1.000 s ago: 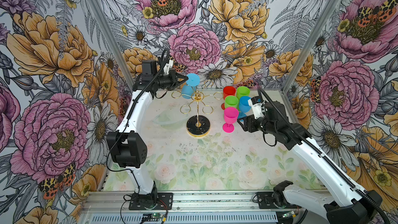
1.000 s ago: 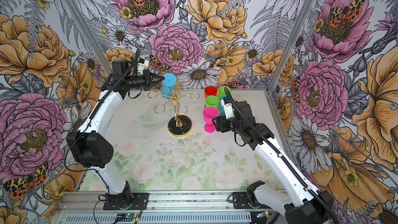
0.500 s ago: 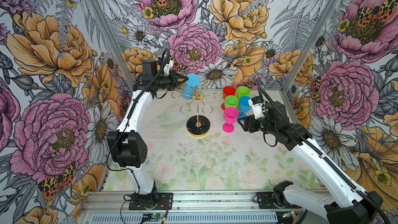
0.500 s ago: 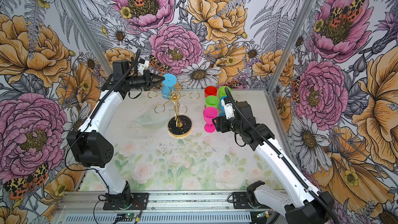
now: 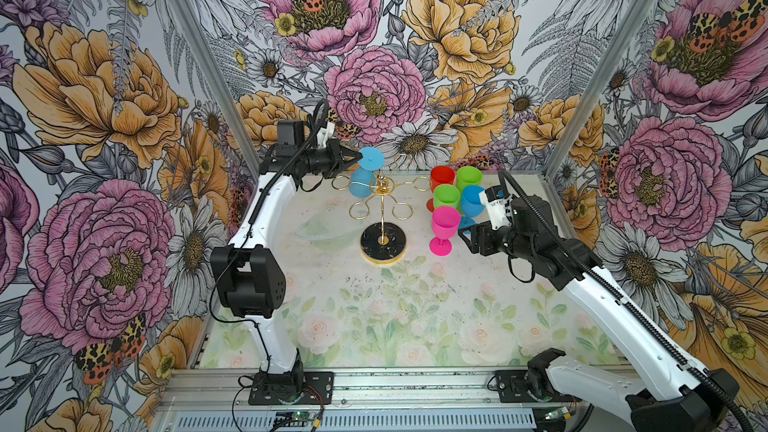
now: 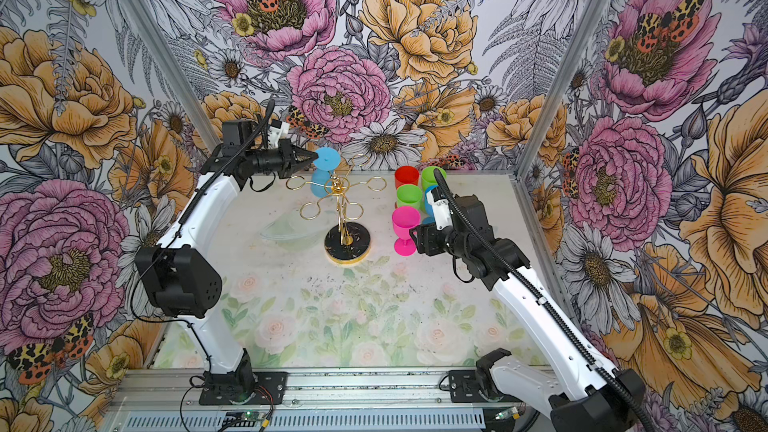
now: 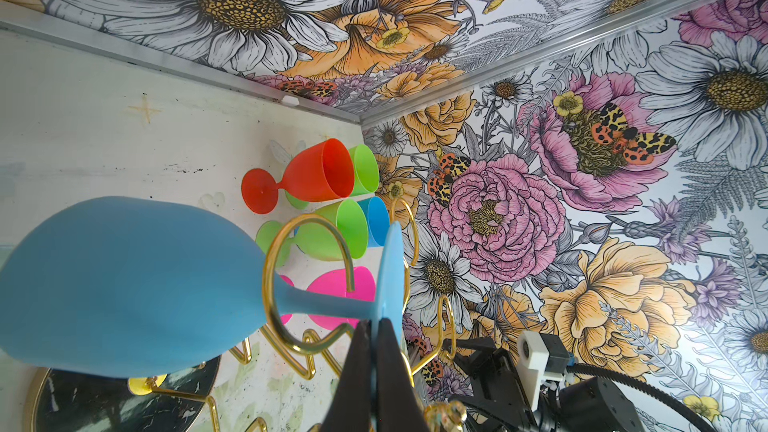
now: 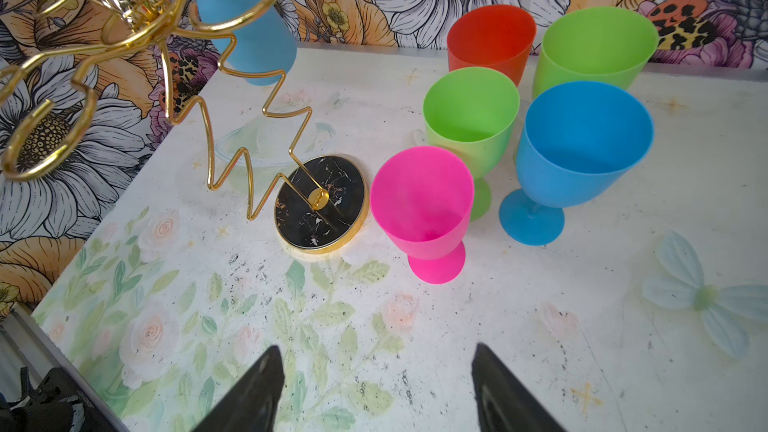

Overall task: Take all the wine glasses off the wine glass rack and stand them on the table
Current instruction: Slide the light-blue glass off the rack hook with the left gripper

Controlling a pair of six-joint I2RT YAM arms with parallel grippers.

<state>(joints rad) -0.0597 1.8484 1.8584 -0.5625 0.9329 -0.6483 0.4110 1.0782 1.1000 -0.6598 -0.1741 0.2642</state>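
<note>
The wine glass (image 5: 360, 183) is light blue and hangs bowl-down on the far left arm of the wine glass rack (image 5: 383, 241), a gold wire stand on a round black base. Its stem runs through a gold loop (image 7: 269, 272). My left gripper (image 5: 356, 157) is shut on the rim of the glass's flat foot (image 7: 392, 268), level with the rack's top. Both top views show the glass (image 6: 319, 185), the rack (image 6: 348, 243) and this gripper (image 6: 313, 156). My right gripper (image 5: 463, 238) stands open and empty high over the table, right of the pink glass; its fingers (image 8: 266, 371) are wide apart.
Several plastic glasses stand upright right of the rack: pink (image 5: 444, 224), green (image 5: 446, 197), red (image 5: 442, 178), a second green (image 5: 468, 178) and blue (image 5: 473, 200). A pale pattern is printed on the table top left of the rack's base. The flowered back wall is close behind.
</note>
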